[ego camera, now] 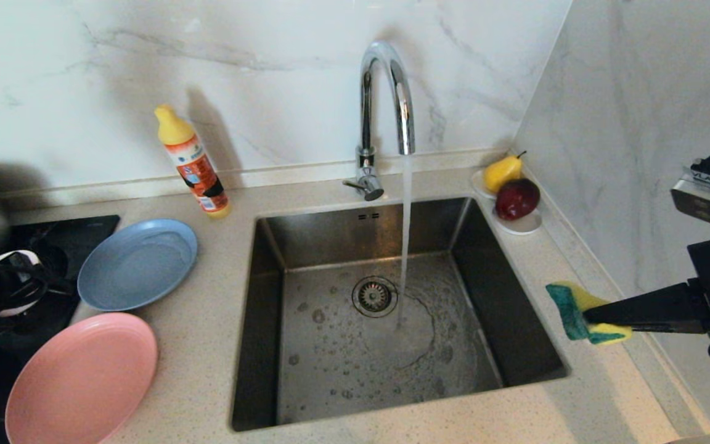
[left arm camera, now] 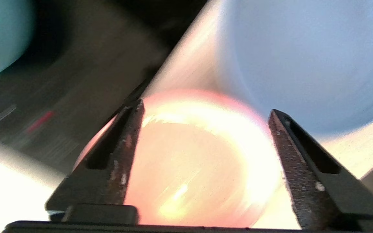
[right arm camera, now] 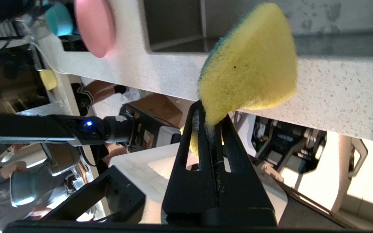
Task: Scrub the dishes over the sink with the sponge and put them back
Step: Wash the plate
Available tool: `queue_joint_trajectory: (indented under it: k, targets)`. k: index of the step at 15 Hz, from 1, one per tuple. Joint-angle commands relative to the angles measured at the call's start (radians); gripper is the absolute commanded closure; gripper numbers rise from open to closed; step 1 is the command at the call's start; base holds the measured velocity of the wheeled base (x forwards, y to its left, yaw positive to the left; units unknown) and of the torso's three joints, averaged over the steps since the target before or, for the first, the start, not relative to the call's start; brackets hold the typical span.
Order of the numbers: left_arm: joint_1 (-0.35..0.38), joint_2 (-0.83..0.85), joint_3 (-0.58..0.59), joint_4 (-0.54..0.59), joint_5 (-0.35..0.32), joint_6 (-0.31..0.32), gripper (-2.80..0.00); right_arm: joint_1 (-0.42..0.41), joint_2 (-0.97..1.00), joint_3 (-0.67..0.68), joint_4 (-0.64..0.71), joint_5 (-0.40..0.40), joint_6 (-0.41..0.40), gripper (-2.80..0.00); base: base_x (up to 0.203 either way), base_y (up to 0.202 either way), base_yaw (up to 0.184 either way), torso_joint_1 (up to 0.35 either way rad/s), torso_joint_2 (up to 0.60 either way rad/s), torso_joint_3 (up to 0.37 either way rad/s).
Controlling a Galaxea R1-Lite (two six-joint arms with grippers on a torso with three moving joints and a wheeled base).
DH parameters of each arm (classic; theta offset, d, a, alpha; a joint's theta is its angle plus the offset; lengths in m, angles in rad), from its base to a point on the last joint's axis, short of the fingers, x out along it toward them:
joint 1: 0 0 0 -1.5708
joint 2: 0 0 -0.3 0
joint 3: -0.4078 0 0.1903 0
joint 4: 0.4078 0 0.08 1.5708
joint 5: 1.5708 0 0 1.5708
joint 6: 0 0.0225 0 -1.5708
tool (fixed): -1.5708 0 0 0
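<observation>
Left gripper (left arm camera: 206, 113) spreading open above small pink bowl (left arm camera: 193, 168); salmon-pink plate (ego camera: 81, 379), grey-blue plate (ego camera: 138, 264) lying beyond on counter (ego camera: 207, 345); right gripper (right arm camera: 209, 113) pinching sponge (ego camera: 580, 311) beside sink (ego camera: 342, 345); tap (ego camera: 386, 98) running.

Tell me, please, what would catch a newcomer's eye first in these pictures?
Probably the water running from the chrome tap into the steel sink at the centre. Next, the yellow and green sponge pinched in the right gripper beside the sink's right rim. Left of the sink lie the grey-blue plate and salmon-pink plate, with the left gripper open above a pale pink bowl.
</observation>
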Motion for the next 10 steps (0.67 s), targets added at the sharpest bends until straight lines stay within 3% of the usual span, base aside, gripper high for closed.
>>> queue_joint_trajectory:
  k: [1, 3, 4, 10]
  targets:
    - [0.039, -0.058, 0.024, 0.095, 0.007, 0.053, -2.80, -0.001, 0.018, 0.022, -0.003, 0.003, 0.002, 0.00, 0.000, 0.000, 0.000, 0.000, 0.00, 0.000]
    - [0.088, -0.067, 0.112, 0.098, 0.029, 0.120, -2.80, -0.001, 0.010, 0.062, -0.047, 0.004, 0.006, 0.00, 0.000, 0.000, 0.000, 0.000, 0.00, 0.000]
    - [0.104, -0.067, 0.132, 0.098, 0.037, 0.134, 0.00, -0.001, 0.010, 0.081, -0.074, 0.004, 0.008, 0.00, 0.000, 0.000, 0.000, 0.000, 0.00, 0.000]
    - [0.105, -0.014, 0.227, 0.081, 0.043, 0.135, 0.00, -0.011, 0.015, 0.104, -0.096, 0.004, 0.008, 0.00, 0.000, 0.000, 0.000, 0.000, 0.00, 0.000]
